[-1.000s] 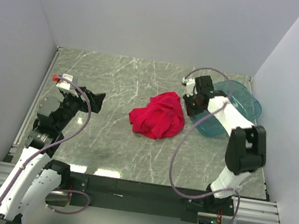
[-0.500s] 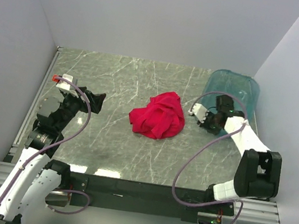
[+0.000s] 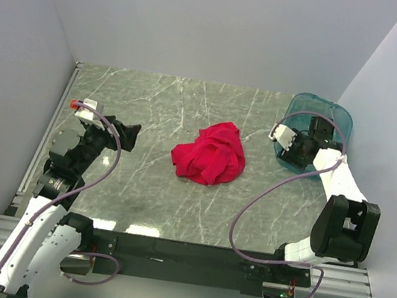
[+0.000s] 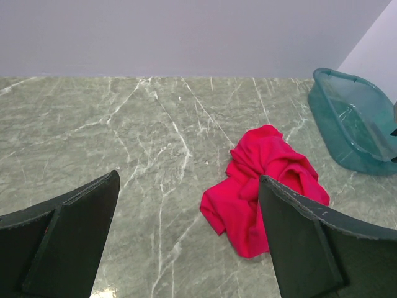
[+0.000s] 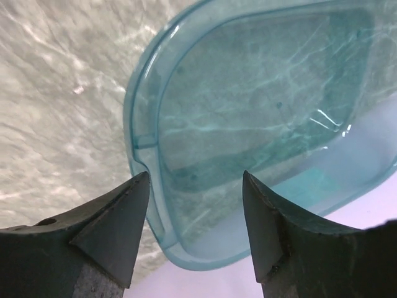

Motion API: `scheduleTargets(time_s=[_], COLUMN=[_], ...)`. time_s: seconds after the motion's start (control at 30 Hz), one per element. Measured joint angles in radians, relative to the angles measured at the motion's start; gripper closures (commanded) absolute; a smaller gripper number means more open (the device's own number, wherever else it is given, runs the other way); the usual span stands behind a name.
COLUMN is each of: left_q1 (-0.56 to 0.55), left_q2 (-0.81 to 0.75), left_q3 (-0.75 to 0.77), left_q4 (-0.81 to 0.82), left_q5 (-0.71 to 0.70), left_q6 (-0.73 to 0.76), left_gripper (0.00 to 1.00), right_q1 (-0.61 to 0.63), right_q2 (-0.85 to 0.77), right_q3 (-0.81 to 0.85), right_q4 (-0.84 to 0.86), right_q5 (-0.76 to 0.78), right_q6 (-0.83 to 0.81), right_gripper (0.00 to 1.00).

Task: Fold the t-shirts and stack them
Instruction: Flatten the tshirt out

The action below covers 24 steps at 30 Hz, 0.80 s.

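Right tool (image 5: 195, 180) now farther back-right, over the teal bin (image 3: 329, 113), fingers wide apart; left tool (image 4: 189, 183) likewise spread, aloft.

bin (image 5: 260, 118) before right claw (image 5: 195, 180), shirt (image 3: 210, 153) mid-table

White links with black joints are seen in both arms (image 3: 35, 233). Behind the left gripper (image 3: 129, 135), a white housing (image 3: 89, 107) bearing a red tab (image 3: 75, 104) is mounted. Mauve cables (image 3: 247, 211) are looped rearward from each wrist. Matte black, wedge-shaped fingers (image 4: 68, 236) are fitted.
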Motion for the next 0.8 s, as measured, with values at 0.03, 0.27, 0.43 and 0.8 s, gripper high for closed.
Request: scheduleTargets(time_s=[0.03, 0.27, 0.43, 0.8], left_q1=[-0.001, -0.001, -0.002, -0.008], left_q2=[0.0, 0.0, 0.0, 0.007], left_q3=[0.0, 0.0, 0.0, 0.0], left_q4=[0.0, 0.0, 0.0, 0.0], left_q5=[0.0, 0.006, 0.006, 0.005], left_q6=[0.0, 0.0, 0.0, 0.002], left_gripper=[0.0, 0.01, 0.01, 0.01], right_q1=[0.0, 0.003, 0.021, 0.122], right_q2=[-0.003, 0.06, 0.203, 0.499], right_q3=[0.0, 0.163, 0.292, 0.399], right_q4=[0.0, -0.024, 0.091, 0.099], right_q5=[-0.008, -0.085, -0.053, 0.239], right_q6=[0.015, 0.425, 0.923, 1.419], right_gripper=[0.28, 0.2, 0.14, 0.44])
